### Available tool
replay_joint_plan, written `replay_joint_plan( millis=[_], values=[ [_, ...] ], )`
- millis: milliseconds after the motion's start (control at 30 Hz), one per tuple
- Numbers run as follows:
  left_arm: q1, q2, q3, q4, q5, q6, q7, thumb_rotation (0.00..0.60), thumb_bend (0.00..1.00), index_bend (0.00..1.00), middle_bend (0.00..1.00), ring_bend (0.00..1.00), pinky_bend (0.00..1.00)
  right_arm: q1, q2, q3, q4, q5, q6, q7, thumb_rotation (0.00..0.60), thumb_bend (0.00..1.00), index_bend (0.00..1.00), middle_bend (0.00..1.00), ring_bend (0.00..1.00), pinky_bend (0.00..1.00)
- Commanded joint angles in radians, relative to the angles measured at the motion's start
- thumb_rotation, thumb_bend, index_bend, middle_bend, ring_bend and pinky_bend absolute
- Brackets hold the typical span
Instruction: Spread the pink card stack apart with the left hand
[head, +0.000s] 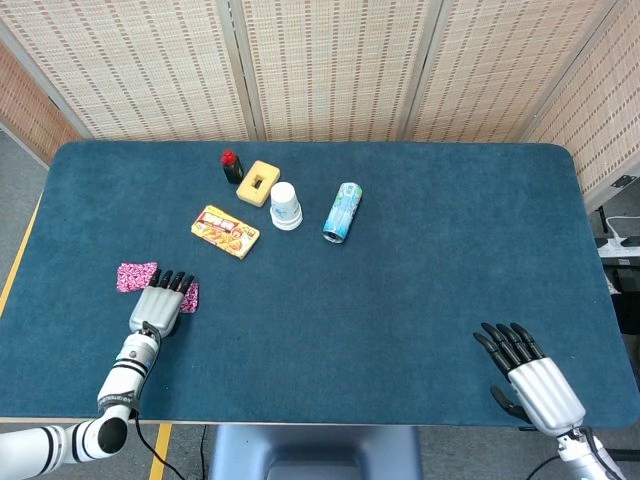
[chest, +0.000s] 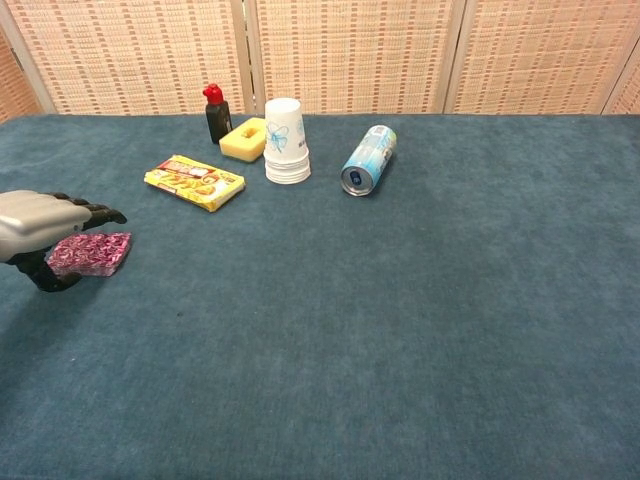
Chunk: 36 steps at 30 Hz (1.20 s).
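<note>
The pink cards lie in two piles near the table's left edge. One pink pile (head: 136, 276) lies bare to the left of my left hand (head: 163, 305). The other pink pile (head: 191, 296) is mostly covered by that hand, whose fingers reach out flat over it. In the chest view the left hand (chest: 40, 223) hovers over this pile (chest: 95, 252) with the thumb hanging beside it; I cannot tell whether it touches. It holds nothing. My right hand (head: 530, 375) hovers at the front right with fingers spread, empty.
Further back stand a yellow snack packet (head: 225, 231), a small dark bottle with a red cap (head: 231, 166), a yellow sponge block (head: 261, 183), stacked paper cups (head: 285, 206) and a can on its side (head: 342, 212). The table's left edge (head: 22, 262) is close to the cards.
</note>
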Motion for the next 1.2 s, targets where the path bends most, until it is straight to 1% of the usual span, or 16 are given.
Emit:
replay_joint_plan(
  millis=[33,200,400,633,900,1200],
  values=[
    [-0.012,-0.022,-0.003,0.023,-0.038,0.009,0.025,0.6,0.43,0.0,0.06,0.0,0.03,0.0,0.0,0.0,0.0,-0.001,-0.001,0.001,0.6,0.3,0.0,0.0,0.0,0.0],
    [-0.017,-0.032,-0.006,0.037,-0.054,0.016,0.035,0.6,0.43,0.01,0.09,0.0,0.03,0.0,0.0,-0.001,0.0,-0.001,-0.001,0.0,0.6,0.3,0.0,0.0,0.0,0.0],
    [-0.023,-0.041,-0.008,0.057,-0.079,0.007,0.035,0.6,0.43,0.08,0.15,0.0,0.03,-0.001,-0.002,0.001,0.0,0.001,-0.001,-0.004,0.6,0.3,0.0,0.0,0.0,0.0],
    [-0.025,-0.053,-0.005,0.079,-0.085,0.01,0.034,0.6,0.43,0.14,0.17,0.0,0.03,0.0,-0.003,0.002,0.0,0.004,-0.004,-0.007,0.6,0.3,0.0,0.0,0.0,0.0],
    [-0.023,-0.063,-0.004,0.095,-0.071,0.025,0.027,0.6,0.43,0.21,0.22,0.03,0.03,0.0,-0.006,0.002,0.001,0.007,-0.009,-0.011,0.6,0.3,0.0,0.0,0.0,0.0],
    [-0.015,-0.072,-0.006,0.119,-0.043,0.032,0.004,0.6,0.43,0.28,0.3,0.07,0.04,0.001,-0.008,0.004,0.0,0.011,-0.013,-0.017,0.6,0.3,0.0,0.0,0.0,0.0]
  ],
)
